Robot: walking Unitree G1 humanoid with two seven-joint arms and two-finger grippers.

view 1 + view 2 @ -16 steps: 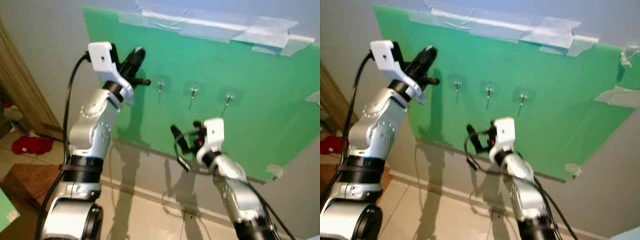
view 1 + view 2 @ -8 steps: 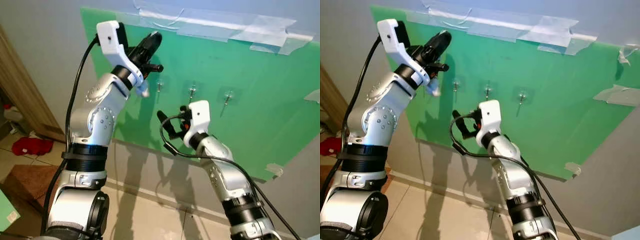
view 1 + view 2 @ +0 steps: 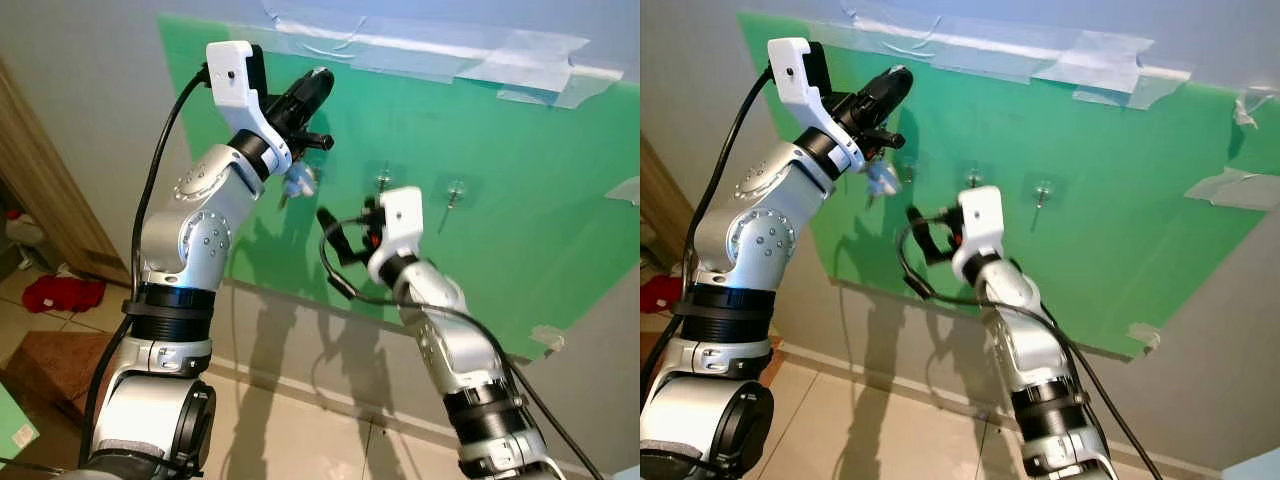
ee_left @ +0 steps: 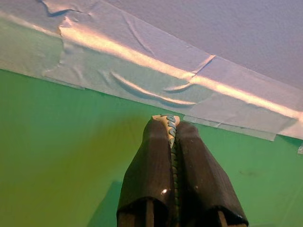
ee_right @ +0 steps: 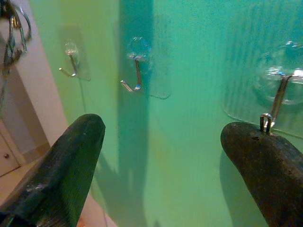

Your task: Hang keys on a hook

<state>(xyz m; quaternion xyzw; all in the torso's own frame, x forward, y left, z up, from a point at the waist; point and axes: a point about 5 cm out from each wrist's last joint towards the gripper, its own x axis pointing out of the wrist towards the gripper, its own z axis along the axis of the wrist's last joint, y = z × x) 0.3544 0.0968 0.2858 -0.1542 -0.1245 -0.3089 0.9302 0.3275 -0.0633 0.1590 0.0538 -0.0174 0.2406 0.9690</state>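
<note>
Left gripper (image 3: 318,82) is up near the green board's (image 3: 520,210) upper left corner, fingers (image 4: 156,165) pinching a patterned strap (image 4: 169,124); the keys (image 3: 298,183) apparently dangle beside the leftmost hook. Right gripper (image 3: 345,232), fingers spread, faces the hooks (image 5: 134,71).

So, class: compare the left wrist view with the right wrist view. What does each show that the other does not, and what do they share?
Left wrist view alone: the left end effector shut on a patterned strap, with clear tape along the board's top edge and grey wall above.

Right wrist view alone: the right end effector open, facing three clear-backed metal hooks, with keys dangling at the frame's edge.

Shared: the green board.
</note>
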